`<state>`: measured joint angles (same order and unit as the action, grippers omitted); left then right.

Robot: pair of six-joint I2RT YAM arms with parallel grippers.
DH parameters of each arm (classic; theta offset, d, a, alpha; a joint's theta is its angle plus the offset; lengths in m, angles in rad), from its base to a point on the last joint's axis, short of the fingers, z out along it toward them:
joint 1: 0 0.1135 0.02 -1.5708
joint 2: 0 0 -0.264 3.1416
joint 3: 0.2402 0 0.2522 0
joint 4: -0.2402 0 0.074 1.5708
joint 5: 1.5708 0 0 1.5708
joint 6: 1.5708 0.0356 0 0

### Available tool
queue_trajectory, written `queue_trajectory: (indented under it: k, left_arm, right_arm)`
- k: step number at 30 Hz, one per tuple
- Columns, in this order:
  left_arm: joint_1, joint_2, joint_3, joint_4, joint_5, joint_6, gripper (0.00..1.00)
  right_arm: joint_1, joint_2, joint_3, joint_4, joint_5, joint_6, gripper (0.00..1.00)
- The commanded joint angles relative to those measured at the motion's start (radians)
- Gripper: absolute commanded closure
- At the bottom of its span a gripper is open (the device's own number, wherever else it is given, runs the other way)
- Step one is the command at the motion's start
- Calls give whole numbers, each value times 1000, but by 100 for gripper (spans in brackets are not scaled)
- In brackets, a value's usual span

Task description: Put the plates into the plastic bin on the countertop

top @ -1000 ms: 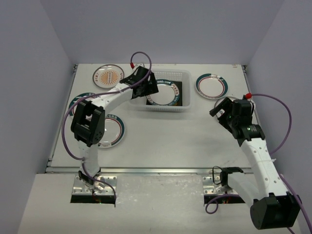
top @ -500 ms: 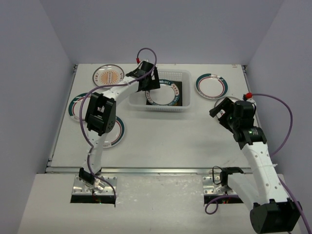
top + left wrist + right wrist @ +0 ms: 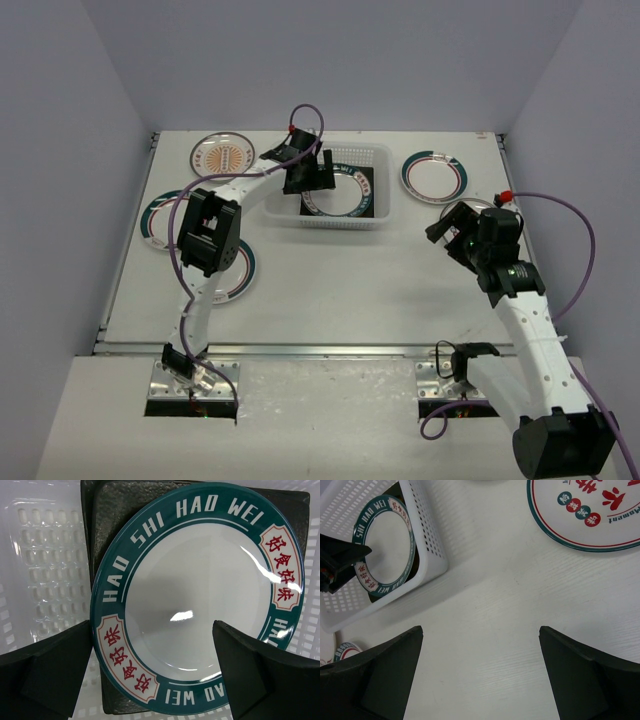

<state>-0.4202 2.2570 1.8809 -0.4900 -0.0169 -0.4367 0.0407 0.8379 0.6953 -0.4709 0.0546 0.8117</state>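
The plastic bin [image 3: 338,222] stands at the back middle of the countertop [image 3: 340,290]. In it a round teal-rimmed plate [image 3: 200,595] lies flat on a dark square plate [image 3: 115,520]. My left gripper [image 3: 306,184] hovers open over the bin's left part [image 3: 152,625], with nothing between its fingers. My right gripper [image 3: 441,229] is open over bare countertop to the right of the bin [image 3: 480,628]. More round plates lie outside the bin: an orange-patterned one [image 3: 222,156], a teal-rimmed one [image 3: 433,176] and two on the left [image 3: 158,222] [image 3: 238,272], partly hidden by the left arm.
Another plate [image 3: 456,207] lies partly under the right wrist. Grey walls close the countertop on three sides. A metal rail [image 3: 330,348] runs along the near edge. Purple cables loop from both wrists.
The left gripper has shifted a little right and farther over the bin, and its arm's elbow has swung inward. The right gripper has barely moved.
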Motion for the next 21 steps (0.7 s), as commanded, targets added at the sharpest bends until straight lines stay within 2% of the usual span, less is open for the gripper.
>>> queue_trajectory:
  k: [1,11,12,15,16,17,21]
  left_arm:
    - [-2,-35,15,41,81,16,0]
    - [-3,0,92,-66,121,53,0]
    - [-4,-6,98,-91,104,52,0]
    - [-9,-71,51,-120,-73,30,0]
    - [-9,-75,49,-116,-78,30,0]
    - [-8,-143,20,-110,-163,24,0]
    - [-5,-190,24,-158,-193,27,0]
  right_arm:
    - [-3,-12,-11,56,-5,-9,1]
    - [-2,15,-13,64,-29,-12,1]
    - [-3,19,-10,59,-25,-10,1]
    - [-2,20,-4,22,46,39,1]
    - [-2,20,-7,21,63,42,1]
    - [-2,24,-17,14,91,90,1]
    - [-7,44,-38,-17,151,178,1]
